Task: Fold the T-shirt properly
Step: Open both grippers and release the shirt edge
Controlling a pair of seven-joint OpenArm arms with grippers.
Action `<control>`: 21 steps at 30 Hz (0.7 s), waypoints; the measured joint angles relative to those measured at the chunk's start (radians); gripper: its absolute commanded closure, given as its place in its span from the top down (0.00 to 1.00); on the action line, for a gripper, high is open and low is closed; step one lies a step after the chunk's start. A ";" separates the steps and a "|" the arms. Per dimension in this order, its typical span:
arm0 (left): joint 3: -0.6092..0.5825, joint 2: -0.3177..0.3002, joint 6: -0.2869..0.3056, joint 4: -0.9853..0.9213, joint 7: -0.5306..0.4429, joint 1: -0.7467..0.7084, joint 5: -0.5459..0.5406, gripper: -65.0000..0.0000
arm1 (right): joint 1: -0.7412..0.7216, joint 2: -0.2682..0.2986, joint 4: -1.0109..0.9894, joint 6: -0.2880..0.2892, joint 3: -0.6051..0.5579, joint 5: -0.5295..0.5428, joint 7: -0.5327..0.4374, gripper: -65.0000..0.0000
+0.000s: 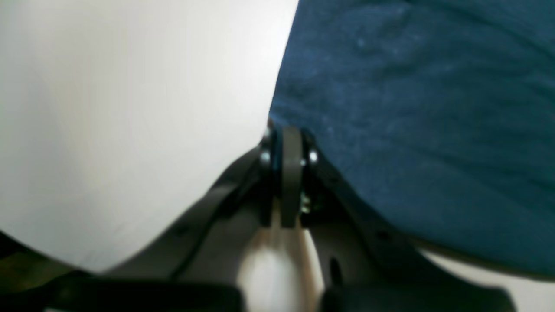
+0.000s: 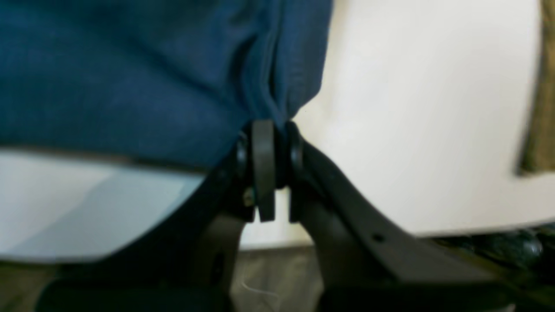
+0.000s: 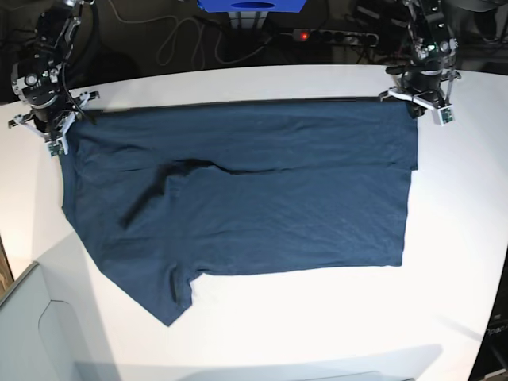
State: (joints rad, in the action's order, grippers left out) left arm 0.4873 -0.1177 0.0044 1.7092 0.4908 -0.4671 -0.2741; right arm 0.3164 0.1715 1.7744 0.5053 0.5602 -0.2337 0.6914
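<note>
**Shirt spread flat, both far corners pinched**

The white worktop [image 3: 460, 238] carries the navy T-shirt [image 3: 262, 206], spread across its middle. At the shirt's far corners, the left fingers [image 1: 288, 143] and the right fingers [image 2: 269, 134] are each clamped on its edge.

- Dark navy-blue T-shirt [image 3: 254, 198], soft fabric, spread mostly flat on white worktop [image 3: 460, 238].
- Far edge pulled straight between two far corners, each pinched in a closed end effector: left end effector [image 3: 418, 101], right end effector [image 3: 62, 127].
- Creased ridge running diagonally through left-centre of base view.
- One short sleeve pointing toward near-left corner.
- Bunched pleats at right-hand grip in right wrist view.
</note>
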 measured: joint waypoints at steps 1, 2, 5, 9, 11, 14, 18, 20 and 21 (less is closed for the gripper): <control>0.000 0.006 0.000 0.000 -0.001 -0.008 0.000 0.00 | 0.008 -0.001 0.021 0.018 0.001 -0.001 -0.001 0.00; 0.000 0.011 -0.001 0.000 -0.009 -0.018 0.000 0.00 | 0.016 -0.006 0.037 0.037 0.002 0.000 0.004 0.00; 0.000 0.015 0.000 0.004 -0.020 -0.039 -0.004 0.00 | 0.031 -0.028 0.046 0.052 0.008 0.002 -0.001 0.00; 0.000 0.014 0.000 0.006 -0.023 -0.056 -0.003 0.00 | 0.034 -0.025 0.010 0.059 0.050 -0.001 -0.001 0.00; 0.000 0.015 0.000 0.006 -0.024 -0.068 -0.003 0.00 | 0.034 -0.029 -0.003 0.060 0.050 0.000 0.006 0.00; 0.003 0.015 0.001 0.008 -0.032 -0.085 -0.008 0.00 | 0.033 -0.031 -0.005 0.061 0.086 0.010 -0.008 0.00; 0.048 0.023 0.011 0.008 -0.023 -0.104 -0.014 0.00 | 0.042 -0.031 -0.005 0.062 0.105 0.003 -0.002 0.00; 0.066 0.041 0.011 0.008 -0.036 -0.115 -0.015 0.00 | 0.048 -0.031 -0.005 0.062 0.104 0.010 -0.004 0.00; 0.066 0.040 0.011 0.009 -0.034 -0.115 -0.015 0.00 | 0.051 -0.031 -0.005 0.062 0.103 0.010 -0.008 0.00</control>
State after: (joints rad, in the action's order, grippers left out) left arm 0.5529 -0.0780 0.0154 1.7180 0.4568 -0.5823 -0.2893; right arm 0.3676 0.1410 1.7695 0.5671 0.6628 -0.2241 0.6834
